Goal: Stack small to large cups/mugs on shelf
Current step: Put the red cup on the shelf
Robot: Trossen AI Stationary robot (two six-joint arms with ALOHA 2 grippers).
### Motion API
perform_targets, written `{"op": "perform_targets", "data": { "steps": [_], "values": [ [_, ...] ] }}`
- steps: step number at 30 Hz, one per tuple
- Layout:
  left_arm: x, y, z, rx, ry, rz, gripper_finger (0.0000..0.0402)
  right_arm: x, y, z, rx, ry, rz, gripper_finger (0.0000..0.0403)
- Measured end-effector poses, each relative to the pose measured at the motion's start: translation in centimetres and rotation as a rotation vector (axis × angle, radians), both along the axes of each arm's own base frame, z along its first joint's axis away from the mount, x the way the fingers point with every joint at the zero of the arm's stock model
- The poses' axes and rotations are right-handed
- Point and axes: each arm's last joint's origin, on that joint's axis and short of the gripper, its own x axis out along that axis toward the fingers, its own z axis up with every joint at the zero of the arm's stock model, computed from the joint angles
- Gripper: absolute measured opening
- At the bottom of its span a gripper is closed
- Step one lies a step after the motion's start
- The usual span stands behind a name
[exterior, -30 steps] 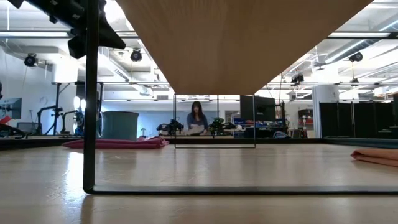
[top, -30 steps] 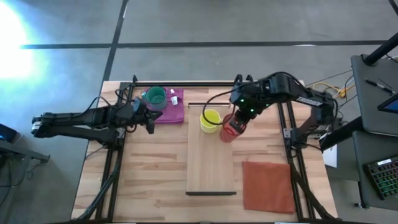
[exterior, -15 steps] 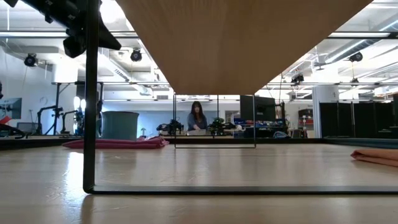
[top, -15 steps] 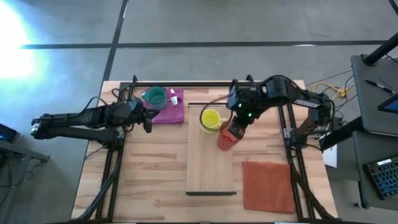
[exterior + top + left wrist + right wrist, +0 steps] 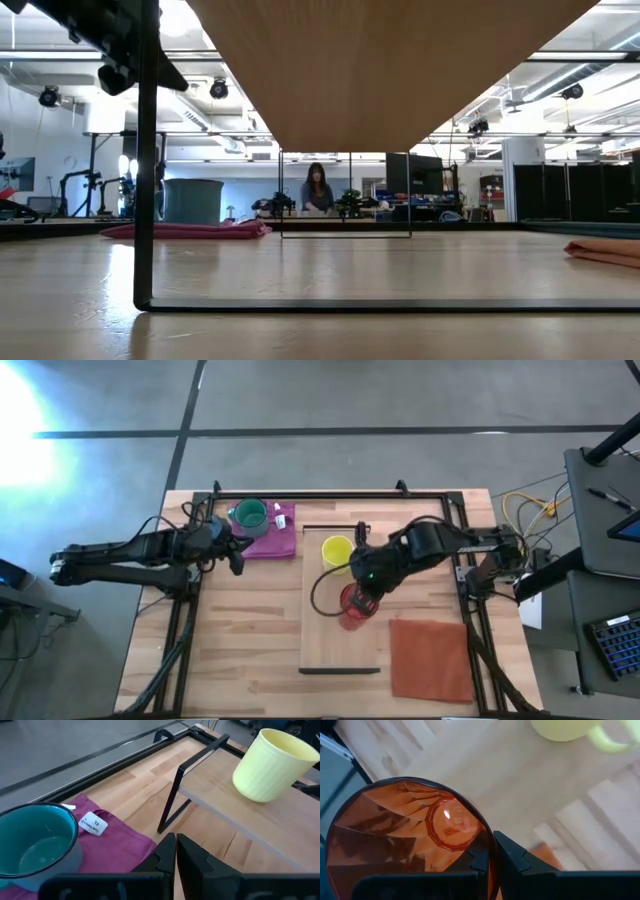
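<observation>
My right gripper (image 5: 367, 584) is shut on the red-orange cup (image 5: 353, 606) over the middle of the light-wood shelf (image 5: 340, 645). The cup's open mouth faces the right wrist camera (image 5: 410, 840). The yellow mug (image 5: 337, 552) stands on the shelf's far part, beyond the cup. The teal-green mug (image 5: 248, 515) stands on the magenta cloth (image 5: 280, 540) at the far left. My left gripper (image 5: 236, 552) is shut and empty at the cloth's left edge, next to that mug (image 5: 35, 845). My right gripper holds the red-orange cup by its rim (image 5: 489, 836), one finger inside the cup and one outside. The fingers come from above, from the table's right and far side. The cup's mouth faces up; whether its base touches the shelf I cannot tell.
An orange-red cloth (image 5: 430, 658) lies at the near right beside the shelf. The shelf stands on thin dark legs (image 5: 147, 150), with open space under it. Dark frame rails run along the table's left, right and far sides. A person sits in the room behind.
My right gripper has carried the red-orange cup from just right of the yellow mug toward the table's near edge and a little left, to the middle of the shelf. The arm has swung in over the shelf. The cup's mouth stays up.
</observation>
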Motion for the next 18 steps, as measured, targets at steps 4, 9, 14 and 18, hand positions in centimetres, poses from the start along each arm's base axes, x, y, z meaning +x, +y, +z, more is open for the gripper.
{"op": "perform_targets", "data": {
  "steps": [4,9,14,18],
  "values": [
    [0.1,0.0,-0.2,0.041,0.041,-0.038,0.0000,1.1,1.9,-0.6,0.043,-0.036,-0.047,0.0013],
    [0.1,-0.1,-0.2,0.048,0.044,-0.053,0.0000,1.4,4.0,-0.9,0.020,-0.017,-0.062,0.0013],
    [-0.1,-0.2,-0.1,0.023,0.026,-0.093,0.0000,0.9,5.4,-0.4,0.020,-0.017,-0.094,0.0013],
    [-0.2,-0.2,0.0,0.023,0.018,-0.093,0.0000,0.6,6.5,-0.2,0.005,-0.050,-0.145,0.0013]
  ]
}}
